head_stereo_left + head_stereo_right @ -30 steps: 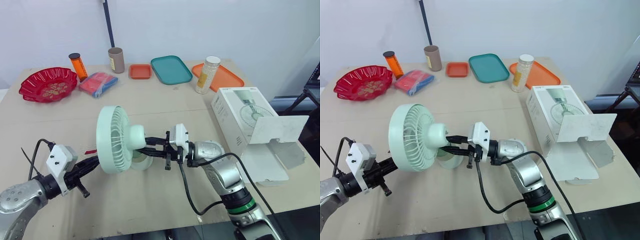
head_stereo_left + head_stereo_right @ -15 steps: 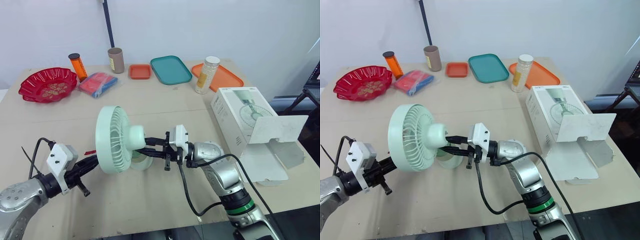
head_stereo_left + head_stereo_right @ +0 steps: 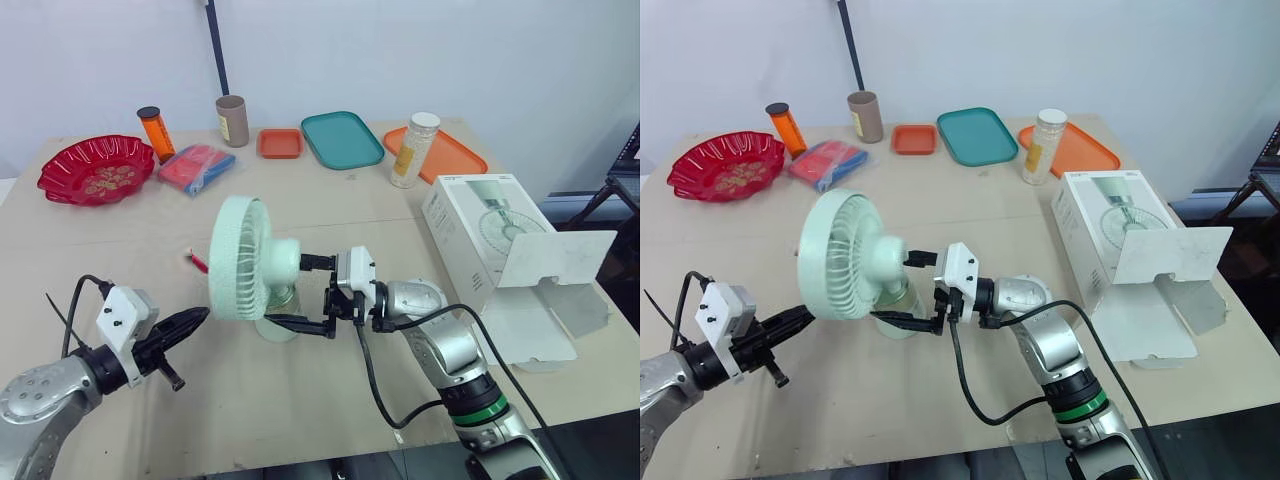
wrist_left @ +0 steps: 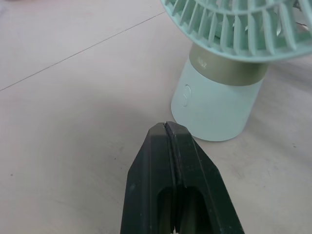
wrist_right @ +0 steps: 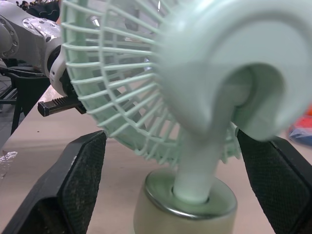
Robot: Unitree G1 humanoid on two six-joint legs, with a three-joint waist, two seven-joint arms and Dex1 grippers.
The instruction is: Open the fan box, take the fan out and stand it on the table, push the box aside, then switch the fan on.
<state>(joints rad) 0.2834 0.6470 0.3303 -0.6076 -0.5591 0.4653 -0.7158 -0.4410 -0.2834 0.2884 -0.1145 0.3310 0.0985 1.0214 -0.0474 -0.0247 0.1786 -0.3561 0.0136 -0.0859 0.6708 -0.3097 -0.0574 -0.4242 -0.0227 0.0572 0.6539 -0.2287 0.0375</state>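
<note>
Left eye view: we find the right gripper (image 3: 289,292) now released, jaws wide either side of the fan (image 3: 243,272), which stands upright on the tabletop (image 3: 300,400) at frame centre. Left gripper (image 3: 197,317), jaws closed, has withdrawn toward lower left. We judge switching on remains.

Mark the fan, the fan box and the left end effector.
fan (image 3: 236,258): left eye view, on the grille.
fan box (image 3: 475,225): left eye view, top face.
left end effector (image 4: 167,126): left wrist view, shut fingertips.
</note>
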